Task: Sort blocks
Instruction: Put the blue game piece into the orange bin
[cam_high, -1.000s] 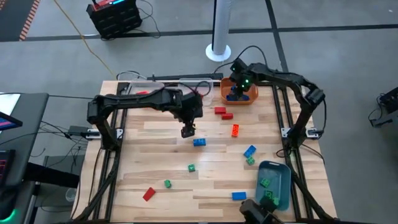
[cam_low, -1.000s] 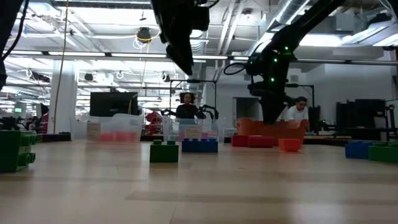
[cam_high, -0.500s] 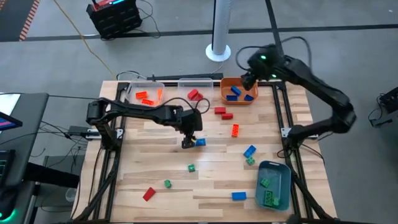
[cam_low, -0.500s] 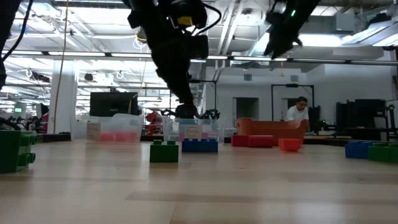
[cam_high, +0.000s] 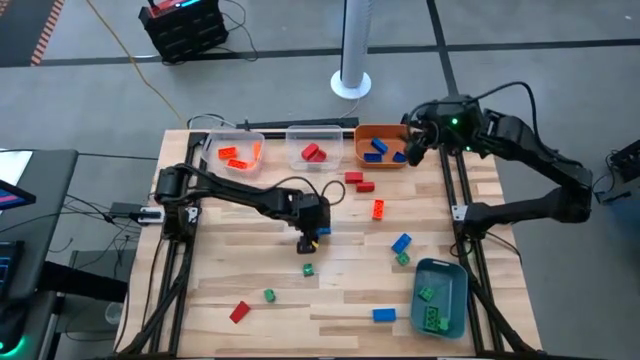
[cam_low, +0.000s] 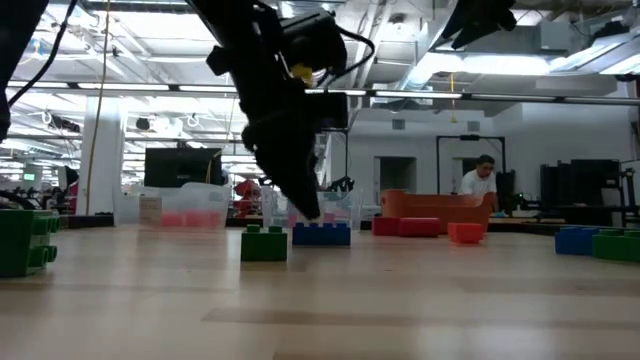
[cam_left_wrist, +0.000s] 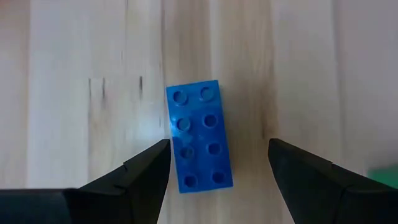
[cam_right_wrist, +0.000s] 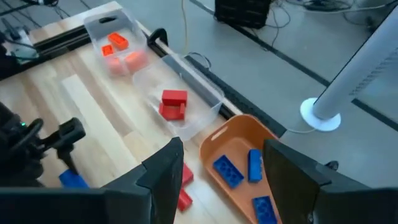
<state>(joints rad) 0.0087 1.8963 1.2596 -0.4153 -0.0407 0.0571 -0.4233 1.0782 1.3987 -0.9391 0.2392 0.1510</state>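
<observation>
While its fingers are spread apart, the left claw (cam_left_wrist: 217, 180) is lowered astride a blue block (cam_left_wrist: 198, 135) lying flat on the table (cam_high: 250, 280) near its centre. At about two o'clock, the right claw (cam_right_wrist: 221, 171), also parted, is held above the orange bin (cam_high: 368, 135).

A blue eight-stud brick (cam_left_wrist: 199, 137) lies flat mid-table. Red (cam_high: 360, 182), orange (cam_high: 379, 209), green (cam_high: 308, 270) and blue blocks (cam_high: 401, 243) lie scattered; others sit in the bins.
</observation>
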